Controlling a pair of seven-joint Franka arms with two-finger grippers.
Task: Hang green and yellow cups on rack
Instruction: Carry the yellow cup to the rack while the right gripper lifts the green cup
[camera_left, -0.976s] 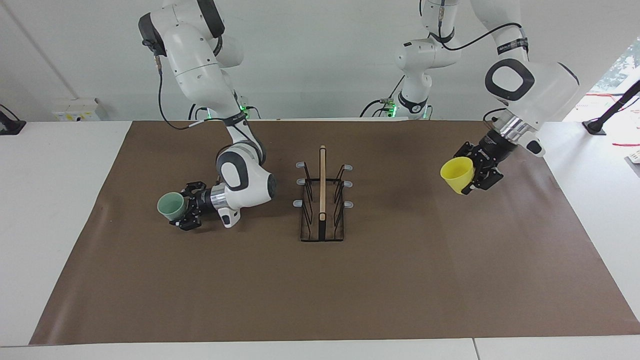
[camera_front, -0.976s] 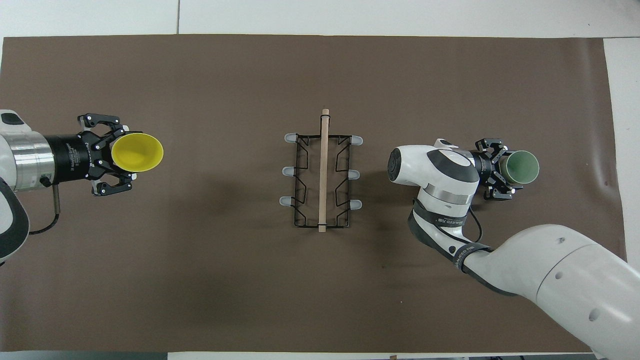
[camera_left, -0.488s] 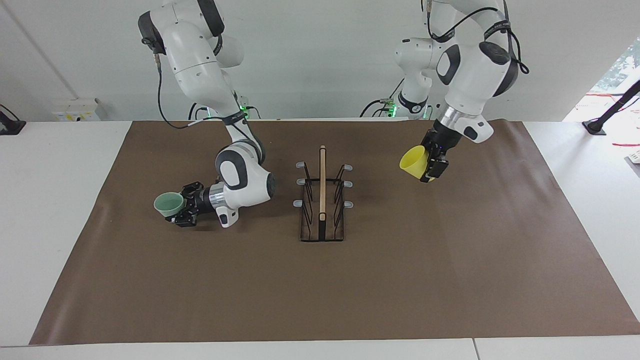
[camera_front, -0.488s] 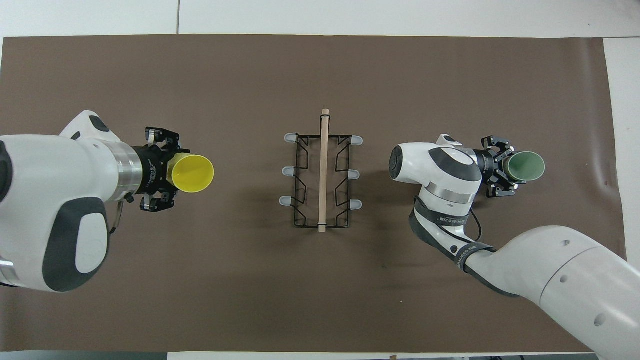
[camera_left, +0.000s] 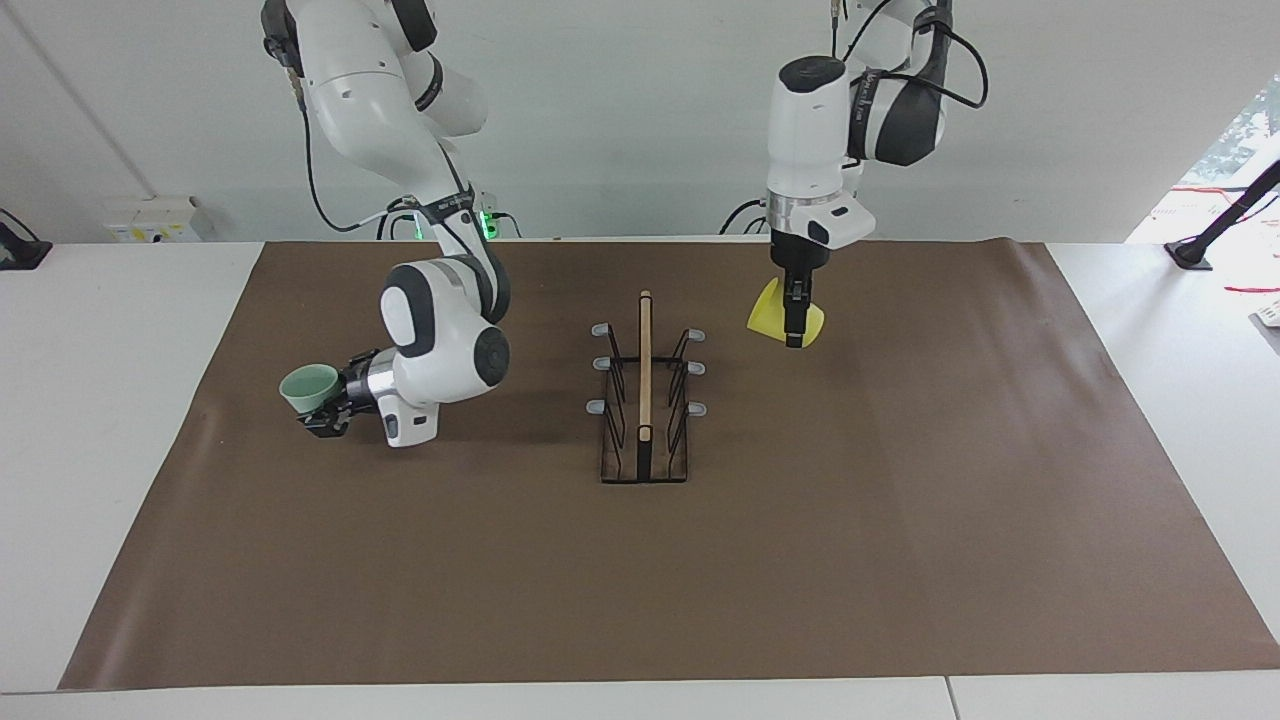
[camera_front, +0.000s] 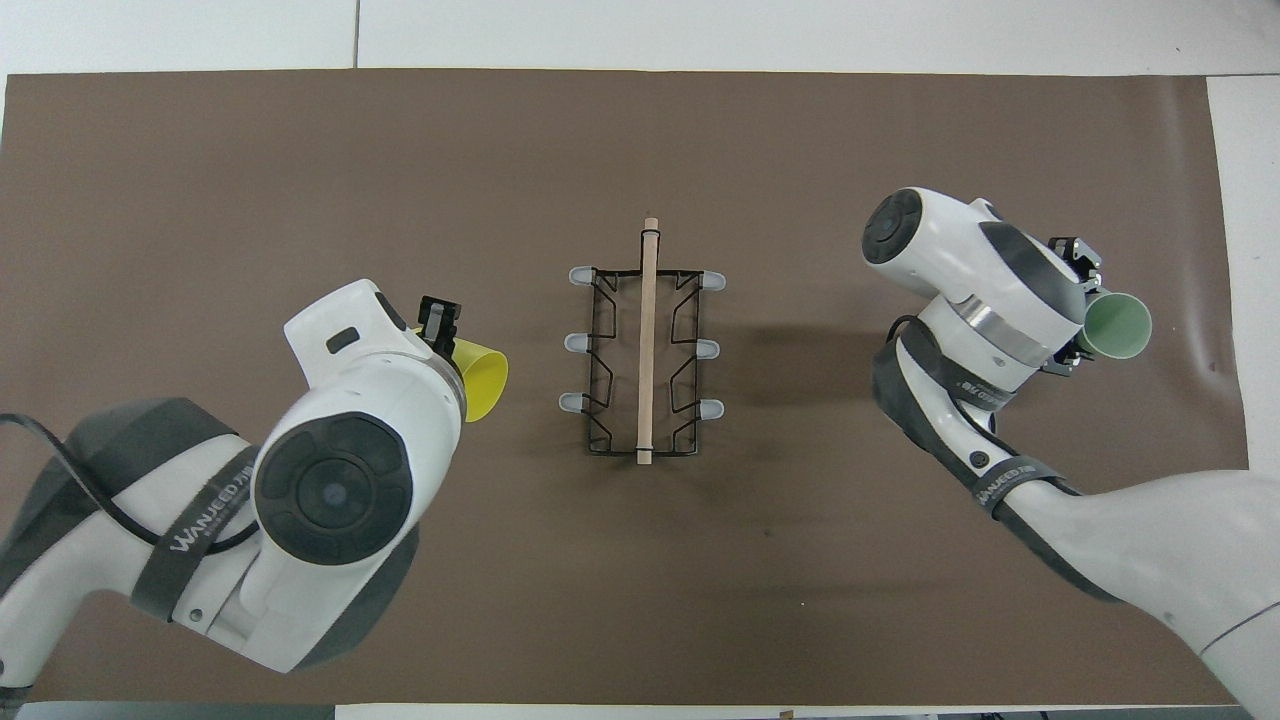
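The left claw (camera_left: 793, 335) is clamped on the yellow cup (camera_left: 770, 315) above the mat beside the rack (camera_left: 645, 400). The right claw (camera_left: 325, 418) grips the green cup (camera_left: 308, 387) at the right arm's end. Both look light, rigid, slippery plastic, best pinched at the rim.

brown mat (camera_left: 900, 560) — covers white table (camera_left: 100, 400) | black stand (camera_left: 1215, 235) — table edge
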